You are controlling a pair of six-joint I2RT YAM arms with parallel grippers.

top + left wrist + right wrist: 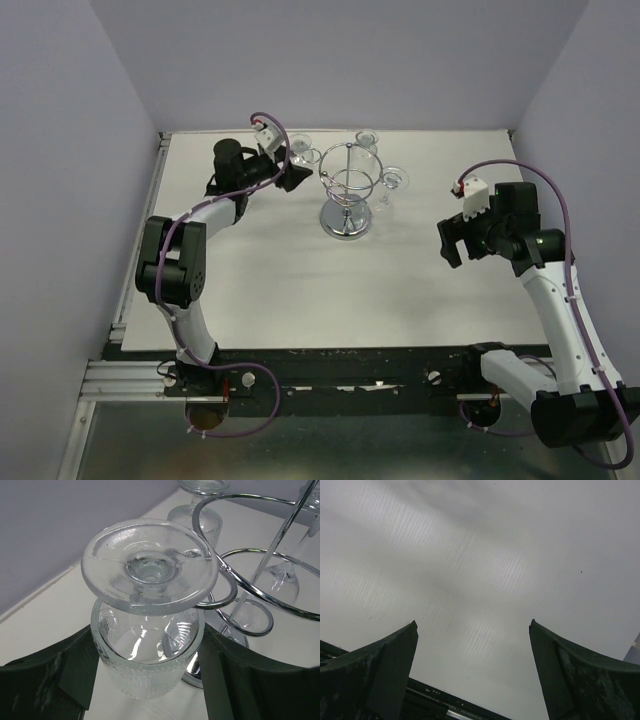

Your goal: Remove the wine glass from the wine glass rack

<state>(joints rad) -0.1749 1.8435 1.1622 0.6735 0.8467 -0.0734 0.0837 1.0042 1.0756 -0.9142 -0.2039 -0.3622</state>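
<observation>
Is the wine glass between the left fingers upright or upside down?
Upside down: the wine glass has its foot on top, bowl below.

Clear ribbed wine glass (147, 630) sits upside down, foot up, mid-frame in the left wrist view, right against a loop of the shiny chrome wire rack (346, 200), which stands upper centre overhead.

Overhead view covers the whole table (260, 300); left wrist view shares its rack (223, 569), close up; right wrist faces tabletop.

Three wine glasses (150, 575), one rack (346, 222)
</observation>
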